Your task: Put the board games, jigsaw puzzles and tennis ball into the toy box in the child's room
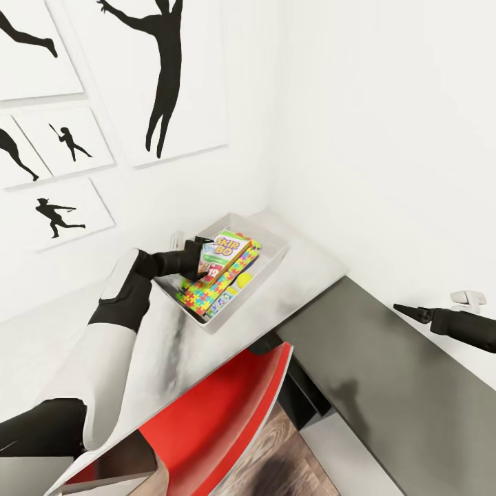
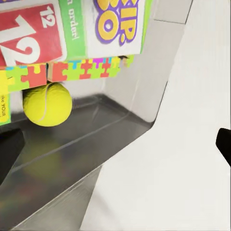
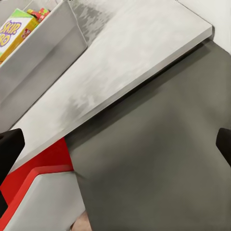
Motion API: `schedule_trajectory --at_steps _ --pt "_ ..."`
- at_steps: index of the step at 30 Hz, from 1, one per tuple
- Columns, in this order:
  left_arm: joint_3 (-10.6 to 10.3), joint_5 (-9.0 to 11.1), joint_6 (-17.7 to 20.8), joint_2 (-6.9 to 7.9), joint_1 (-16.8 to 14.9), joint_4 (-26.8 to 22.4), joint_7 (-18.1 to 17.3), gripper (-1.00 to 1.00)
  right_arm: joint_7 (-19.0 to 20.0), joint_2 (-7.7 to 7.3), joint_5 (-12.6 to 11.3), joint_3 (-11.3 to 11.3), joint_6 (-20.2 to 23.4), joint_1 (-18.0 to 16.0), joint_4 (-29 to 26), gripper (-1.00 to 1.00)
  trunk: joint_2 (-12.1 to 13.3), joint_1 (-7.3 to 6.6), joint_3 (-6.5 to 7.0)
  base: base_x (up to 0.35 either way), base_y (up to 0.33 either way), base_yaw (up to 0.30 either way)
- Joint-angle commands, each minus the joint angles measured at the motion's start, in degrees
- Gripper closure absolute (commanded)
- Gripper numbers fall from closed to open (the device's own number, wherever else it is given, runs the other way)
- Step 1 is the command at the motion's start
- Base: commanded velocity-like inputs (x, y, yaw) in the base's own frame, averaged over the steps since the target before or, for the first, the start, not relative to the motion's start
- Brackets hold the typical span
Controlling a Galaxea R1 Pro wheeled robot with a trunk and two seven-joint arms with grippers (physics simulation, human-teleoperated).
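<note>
The light grey toy box (image 1: 273, 241) stands on the table (image 1: 207, 351) by the wall. Inside it, the SKIP-BO board game (image 1: 231, 250) lies on top of a jigsaw puzzle (image 1: 200, 293), with the tennis ball (image 1: 244, 280) beside them. My left gripper (image 1: 198, 253) hovers over the box's near-left side, open and empty. The left wrist view looks into the toy box (image 2: 86, 139) at the SKIP-BO box (image 2: 96, 24), the jigsaw edge (image 2: 82, 70) and the tennis ball (image 2: 48, 104). My right gripper (image 1: 405, 309) hangs open over the dark cabinet.
A red chair (image 1: 227, 406) is tucked under the table's front edge. The lower dark grey cabinet top (image 1: 386, 386) runs along the right wall. Baseball-player silhouette pictures (image 1: 162, 76) hang on the white wall behind the table. The right wrist view looks down on the table (image 3: 120, 62), cabinet (image 3: 159, 159) and toy box (image 3: 43, 53).
</note>
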Motion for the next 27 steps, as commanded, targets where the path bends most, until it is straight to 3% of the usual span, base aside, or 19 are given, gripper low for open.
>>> schedule_trajectory --at_steps 1,6,12,16,21,25,27 --pt "0.1 1.0 0.4 -0.06 0.2 -1.6 0.8 -1.0 0.5 0.0 0.4 -0.1 0.4 -0.1 0.0 -1.0 -0.1 0.04 -0.1 0.0 0.0 0.0" --pt "-1.2 2.1 1.6 -0.05 1.7 -7.4 1.6 -1.0 0.5 0.02 0.4 -0.3 0.4 0.0 0.0 -1.0 -0.1 0.04 -0.1 0.0 0.0 0.0" --pt "-8.0 2.7 3.1 0.55 6.5 -20.1 2.8 -1.0 0.9 -0.02 0.3 -0.4 0.4 0.5 0.0 -1.0 -0.1 0.04 -0.1 0.0 0.0 0.0" --pt "-10.2 2.7 3.3 0.73 8.9 -25.8 2.9 -1.0 1.0 -0.03 0.3 -0.4 0.4 0.6 0.0 -1.0 -0.1 0.04 -0.1 0.0 0.0 0.0" --pt "-11.8 2.1 3.5 0.83 11.5 -30.7 2.6 -1.0 1.1 -0.06 0.3 -0.5 0.2 0.7 0.0 -1.0 -0.1 0.04 -0.1 0.0 0.0 0.0" --pt "-15.8 0.7 3.7 1.07 15.3 -34.1 2.1 -1.0 1.1 -0.11 0.2 -0.6 0.1 0.7 0.0 -1.0 -0.1 0.04 -0.09 0.0 0.0 0.0" --pt "-16.7 0.3 3.7 1.15 16.3 -34.4 1.9 -1.0 1.1 -0.12 0.2 -0.6 0.1 0.7 0.0 -1.0 -0.1 0.04 -0.07 0.0 0.0 0.0"
